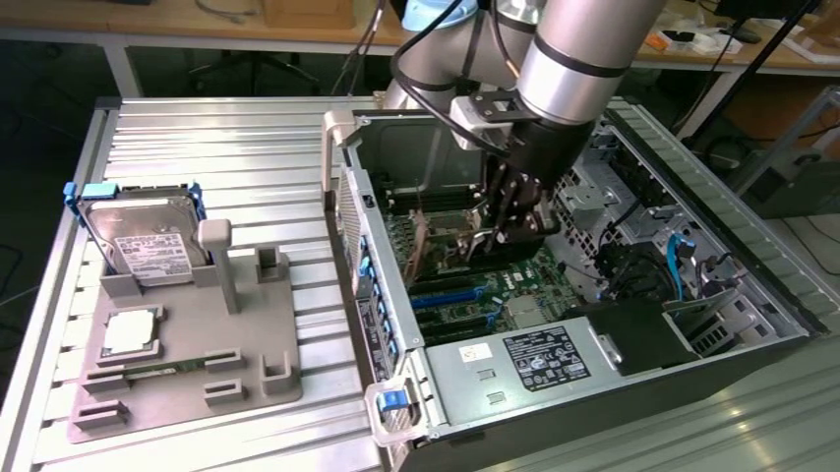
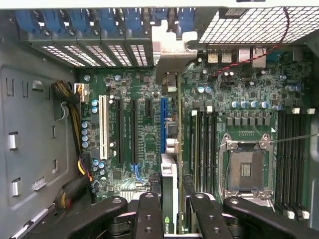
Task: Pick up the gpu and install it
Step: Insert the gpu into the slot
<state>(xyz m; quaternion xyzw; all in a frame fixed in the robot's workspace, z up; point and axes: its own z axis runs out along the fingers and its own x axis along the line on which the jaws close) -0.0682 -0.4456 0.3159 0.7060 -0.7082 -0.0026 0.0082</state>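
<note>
Your gripper has its jaws clamped on the gpu, edge-on over the motherboard beside the blue slot. Any tilt and it could miss the slot.

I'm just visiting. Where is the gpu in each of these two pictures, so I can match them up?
Exterior view: the gpu hangs inside the open computer case, under the arm, clamped by the gripper; little of it can be made out.
Wrist view: the gpu is seen edge-on between the jaws, over the motherboard's slots.
Shared landmark: the row of blue clips along the case's rear wall.
</note>
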